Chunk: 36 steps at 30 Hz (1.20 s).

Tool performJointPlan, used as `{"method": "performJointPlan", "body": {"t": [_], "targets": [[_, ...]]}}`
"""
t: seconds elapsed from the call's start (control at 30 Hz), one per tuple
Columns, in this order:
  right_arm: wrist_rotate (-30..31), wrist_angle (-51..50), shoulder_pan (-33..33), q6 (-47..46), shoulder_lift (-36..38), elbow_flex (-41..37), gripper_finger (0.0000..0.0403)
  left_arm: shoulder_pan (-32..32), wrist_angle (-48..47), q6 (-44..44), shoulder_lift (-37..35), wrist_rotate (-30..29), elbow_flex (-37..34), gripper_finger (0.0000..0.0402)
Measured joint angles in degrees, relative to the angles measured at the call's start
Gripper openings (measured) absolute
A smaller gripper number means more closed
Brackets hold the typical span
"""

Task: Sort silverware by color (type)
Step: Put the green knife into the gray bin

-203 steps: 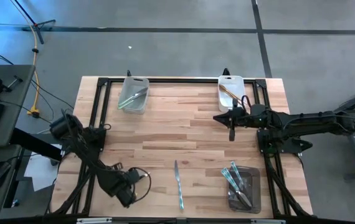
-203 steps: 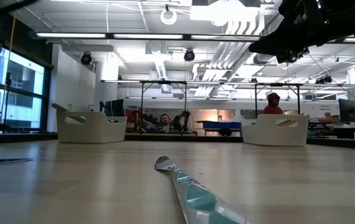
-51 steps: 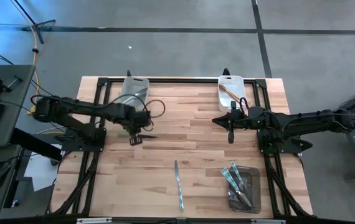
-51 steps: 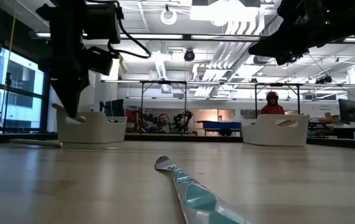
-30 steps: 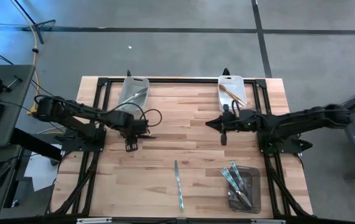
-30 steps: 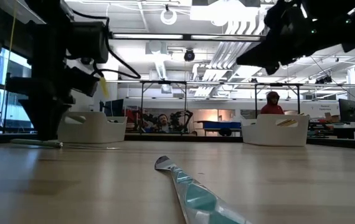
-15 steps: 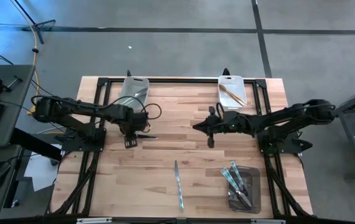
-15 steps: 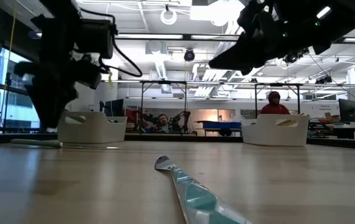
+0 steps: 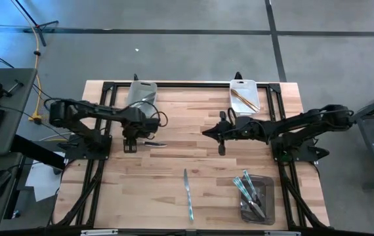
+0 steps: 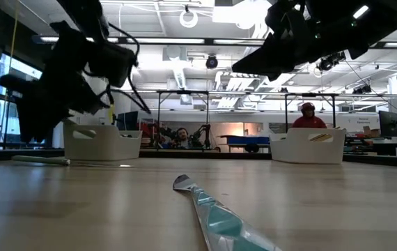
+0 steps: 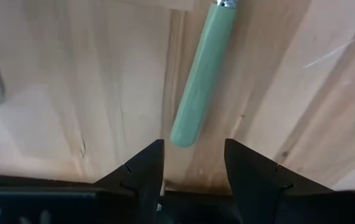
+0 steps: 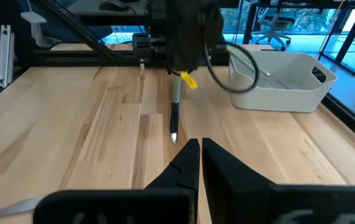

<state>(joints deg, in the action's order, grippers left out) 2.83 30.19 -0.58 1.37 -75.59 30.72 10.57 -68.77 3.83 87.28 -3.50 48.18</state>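
Note:
A knife with a pale green handle point(image 11: 202, 74) lies flat on the wood point(image 9: 153, 143), left of centre. My left gripper point(image 11: 193, 162) hangs open just above the handle's free end, its fingers pointing steeply down and touching nothing; the high view shows it point(image 9: 129, 148) by the knife's left end. An iridescent blue-green knife point(image 9: 187, 195) lies flat near the front edge, close to the low camera point(image 10: 212, 216). My right gripper point(image 9: 221, 148) hovers shut over the table's middle, nearly level, with nothing in it point(image 12: 199, 152).
A white bin point(image 9: 141, 97) with silver pieces stands at the far left, and a white bin point(image 9: 243, 96) with gold pieces at the far right. A clear bin point(image 9: 264, 204) with blue-green pieces is at the near right. Bare wood lies between the arms.
My right gripper has moved toward the table's left edge, still shut and high. My left gripper has moved toward the far edge and tipped off vertical. The blue-green knife has stayed where it lay; the green-handled one has been moved.

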Motion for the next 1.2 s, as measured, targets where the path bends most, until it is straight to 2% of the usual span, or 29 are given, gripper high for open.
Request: {"method": "performJointPlan", "body": {"t": [0.3, 0.43, 0.63, 0.87, 1.2], "targets": [[0.0, -0.5, 0.0, 0.2, 0.0, 0.0, 0.0002, 0.2, 3.4, 2.5, 11.8, -2.3, 0.0, 0.0159], [0.0, -0.8, 0.0, 0.2, 0.0, 0.0, 0.0002, 0.4, 4.9, 2.9, 14.8, -2.2, 0.3, 0.0159], [0.0, -0.8, 0.0, 0.2, 0.0, 0.0, 0.0002, 0.3, 5.6, 3.6, 15.5, -3.7, 0.2, 0.0145], [0.0, -0.8, 0.0, 0.2, 0.0, 0.0, 0.0002, -0.7, 5.5, 5.6, 15.6, -4.6, 0.1, 0.0057], [0.0, -0.8, 0.0, 0.2, 0.0, 0.0, 0.0002, -2.4, 3.3, 6.8, 15.3, -6.8, 3.0, 0.0056]]}}
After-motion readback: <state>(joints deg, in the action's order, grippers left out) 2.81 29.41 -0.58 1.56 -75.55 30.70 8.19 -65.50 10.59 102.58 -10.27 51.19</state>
